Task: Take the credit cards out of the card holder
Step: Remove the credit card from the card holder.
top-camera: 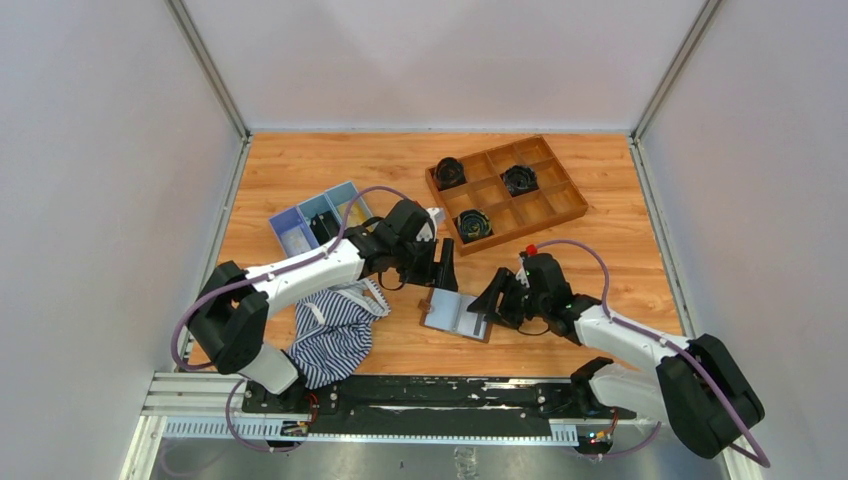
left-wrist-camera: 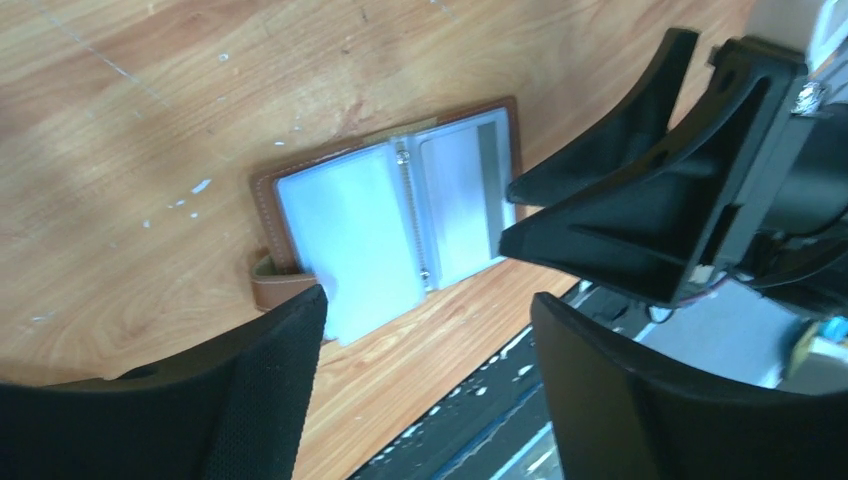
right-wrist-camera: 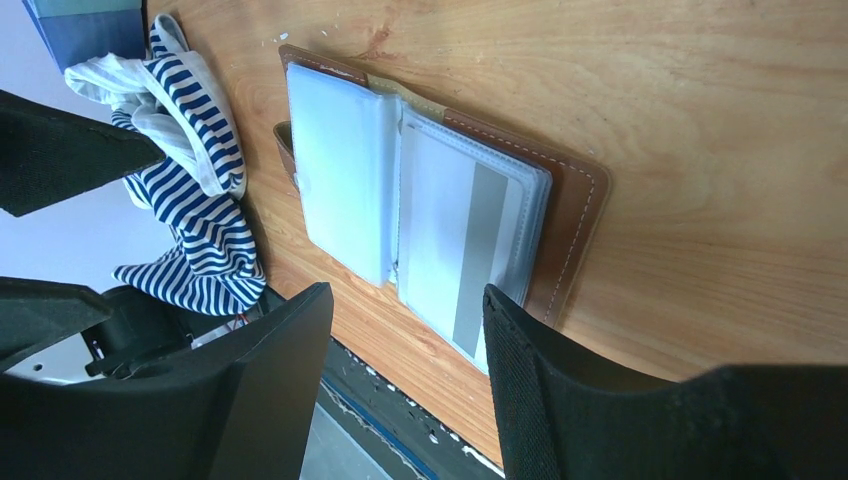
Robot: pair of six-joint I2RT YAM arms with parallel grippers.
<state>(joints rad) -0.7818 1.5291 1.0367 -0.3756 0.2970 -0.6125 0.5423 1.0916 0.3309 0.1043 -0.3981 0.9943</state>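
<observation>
The card holder point(top-camera: 455, 313) lies open flat on the wooden table, brown cover down and pale glossy sleeves up. In the right wrist view a card with a grey stripe point(right-wrist-camera: 480, 250) shows inside one sleeve of the card holder point(right-wrist-camera: 340, 170). My left gripper point(top-camera: 443, 266) hovers just behind the holder's far-left edge, open and empty. In its own view the left gripper point(left-wrist-camera: 428, 300) has the card holder point(left-wrist-camera: 350, 230) ahead of its fingers. My right gripper point(top-camera: 497, 297) stands open at the holder's right edge. The right gripper point(right-wrist-camera: 405, 292) holds nothing.
A striped cloth point(top-camera: 335, 330) lies near the left arm's base. A light-blue compartment tray point(top-camera: 295, 235) sits at the back left. A brown wooden grid tray point(top-camera: 555, 205) at the back right holds black coiled items. The black rail point(top-camera: 400, 390) runs along the near edge.
</observation>
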